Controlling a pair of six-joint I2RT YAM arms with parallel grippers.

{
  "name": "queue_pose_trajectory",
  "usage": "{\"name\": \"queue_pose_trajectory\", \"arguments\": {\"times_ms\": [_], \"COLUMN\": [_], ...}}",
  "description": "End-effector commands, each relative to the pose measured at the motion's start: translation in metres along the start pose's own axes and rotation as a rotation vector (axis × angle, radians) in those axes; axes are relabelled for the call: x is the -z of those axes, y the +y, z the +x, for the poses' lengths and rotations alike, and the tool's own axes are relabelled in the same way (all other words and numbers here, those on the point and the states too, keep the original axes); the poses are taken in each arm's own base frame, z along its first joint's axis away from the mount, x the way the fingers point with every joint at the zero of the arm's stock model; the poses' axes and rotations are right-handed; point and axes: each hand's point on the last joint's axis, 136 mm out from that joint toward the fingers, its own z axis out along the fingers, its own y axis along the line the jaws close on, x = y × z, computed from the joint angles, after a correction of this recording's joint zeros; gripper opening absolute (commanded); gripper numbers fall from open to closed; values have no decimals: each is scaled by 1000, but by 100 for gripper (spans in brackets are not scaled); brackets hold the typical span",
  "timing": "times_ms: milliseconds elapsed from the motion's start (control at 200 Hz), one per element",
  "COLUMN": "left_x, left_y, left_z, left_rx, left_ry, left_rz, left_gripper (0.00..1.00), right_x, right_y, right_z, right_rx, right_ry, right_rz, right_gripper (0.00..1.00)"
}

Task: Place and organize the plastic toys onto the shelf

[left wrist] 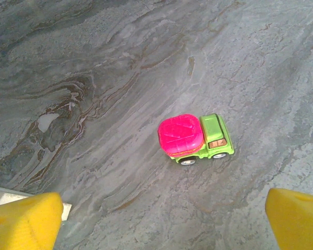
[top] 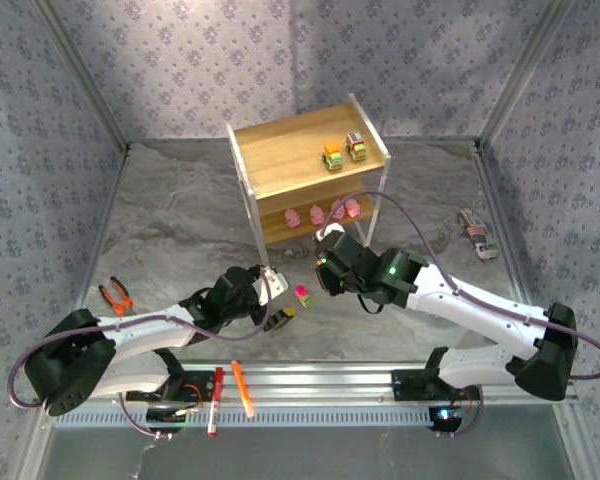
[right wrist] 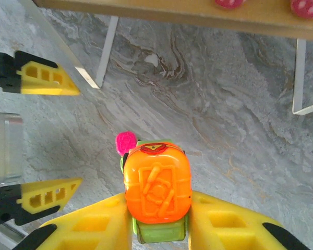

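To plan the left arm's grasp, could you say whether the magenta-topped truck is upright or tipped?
Upright: the magenta-topped truck stands on its wheels, magenta top facing up.

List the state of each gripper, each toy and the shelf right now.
shelf, standing upright
right gripper, shut on orange-topped truck
left gripper, open, empty
magenta-topped truck, upright on table, not gripped
top-board trucks, two, upright
pink figures, four, on lower board

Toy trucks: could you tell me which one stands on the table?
The magenta-topped truck; two sit on the shelf, the right hand holds the orange-topped truck.
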Motion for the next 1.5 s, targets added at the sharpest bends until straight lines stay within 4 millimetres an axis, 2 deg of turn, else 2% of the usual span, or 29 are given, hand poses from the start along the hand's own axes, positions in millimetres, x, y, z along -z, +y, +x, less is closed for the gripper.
{"name": "queue_pose_trajectory", "arguments": {"times_ms": [0,290,690,1134,1324,1494], "left_x": [3,4,6,9,9,10], "left_y": [5,7,11,23,26,28], "left_z": [-10,-11,-12,-15,-14,-14], "left_rx": [10,12,21,48,57,62], "left_ry": [-37,-42,-55,-71,-72,-70], "left_rz": [-17,-25,-49,-107,-126,-135], "left_gripper": [100,100,100,100,100,100], "right_x": [32,84,124,122,109,94], "right_y": [-4,-4,3,2,-2,-9], "right_z": [-23,-65,-123,-181,-203,-213], "right_rx": [-11,-48,-32,13,11,4], "right_ry": [-72,-187,-281,-297,-278,-241], "right_rz": [34,42,48,124,124,129], "right_gripper": [31,31,30,30,30,29]}}
